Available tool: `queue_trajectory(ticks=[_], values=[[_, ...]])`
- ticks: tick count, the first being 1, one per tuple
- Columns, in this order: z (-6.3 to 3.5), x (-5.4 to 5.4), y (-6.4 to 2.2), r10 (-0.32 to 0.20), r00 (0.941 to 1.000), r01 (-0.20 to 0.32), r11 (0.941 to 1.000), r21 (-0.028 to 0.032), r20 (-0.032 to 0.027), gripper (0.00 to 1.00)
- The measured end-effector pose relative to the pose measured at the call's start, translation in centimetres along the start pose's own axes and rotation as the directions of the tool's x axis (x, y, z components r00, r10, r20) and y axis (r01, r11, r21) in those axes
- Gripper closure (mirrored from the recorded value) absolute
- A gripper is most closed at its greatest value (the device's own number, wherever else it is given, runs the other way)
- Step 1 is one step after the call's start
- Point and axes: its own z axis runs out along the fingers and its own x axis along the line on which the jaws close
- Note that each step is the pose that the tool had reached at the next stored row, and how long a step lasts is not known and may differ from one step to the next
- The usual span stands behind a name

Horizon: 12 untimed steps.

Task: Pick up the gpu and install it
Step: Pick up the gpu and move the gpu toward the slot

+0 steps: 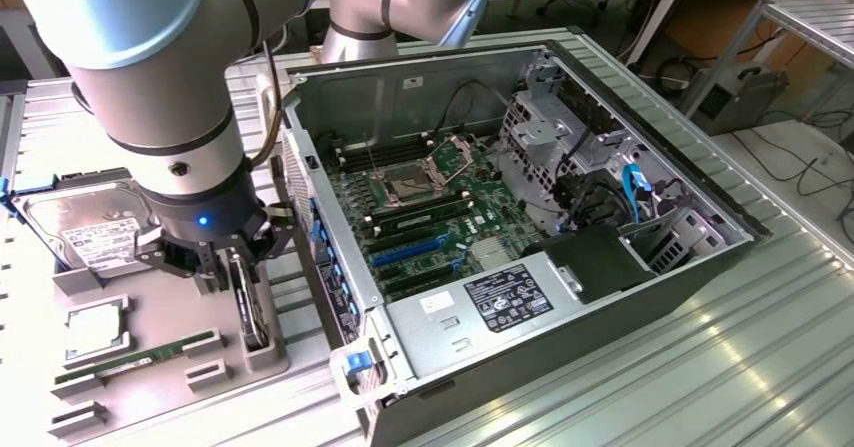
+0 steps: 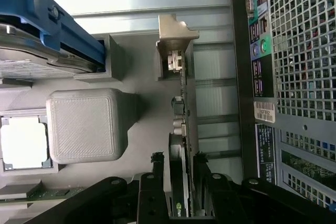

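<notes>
The gpu (image 1: 250, 312) stands on edge in a slot of the grey holder tray (image 1: 167, 312), just beside the open computer case (image 1: 534, 217). My gripper (image 1: 230, 267) is down over the card, one finger on each side. In the wrist view the gpu (image 2: 184, 124) runs between the two black fingertips (image 2: 157, 179), which stand apart with a gap beside it, so my gripper (image 2: 180, 163) is still open around it. The card's far end still sits in the holder's grey clip (image 2: 176, 35). Blue expansion slots (image 1: 407, 252) show on the motherboard inside the case.
On the same tray lie a hard drive (image 1: 96, 235) in a blue bracket (image 2: 52, 30), a CPU (image 1: 96, 329) and a green memory stick (image 1: 140, 359). The case's perforated rear wall (image 2: 299, 61) stands close beside the card. A grey block (image 2: 86, 124) rises near the fingers.
</notes>
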Motion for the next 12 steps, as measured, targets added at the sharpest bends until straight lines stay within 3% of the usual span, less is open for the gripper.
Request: queue_trajectory(ticks=[12], values=[[0.31, 0.06, 0.02, 0.002, 1.0, -0.002, 1.0, 0.0002, 0.0019, 0.64]])
